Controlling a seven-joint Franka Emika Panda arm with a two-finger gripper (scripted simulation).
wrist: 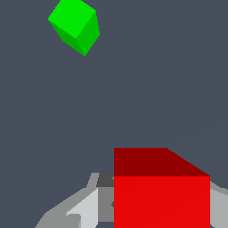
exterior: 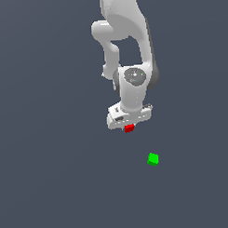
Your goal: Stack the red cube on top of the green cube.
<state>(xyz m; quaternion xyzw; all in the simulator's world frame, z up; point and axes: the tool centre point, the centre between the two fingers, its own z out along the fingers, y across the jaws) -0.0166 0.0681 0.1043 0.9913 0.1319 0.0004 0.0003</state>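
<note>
Item: red cube (exterior: 129, 128) — sitting between the fingers of the gripper (exterior: 129, 128), which is clamping it. Item: green cube (exterior: 153, 159) — lying apart, toward the exterior view's right, bare on top. Progress: pickup appearing done — carrying and stacking remaining.

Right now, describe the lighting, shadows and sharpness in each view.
Exterior view: flat, even light, no cast shadow under the green cube, edges crisp. Wrist view: the red cube shows only face shading, sharp but cropped at the frame's edge; no glare or blur.
</note>
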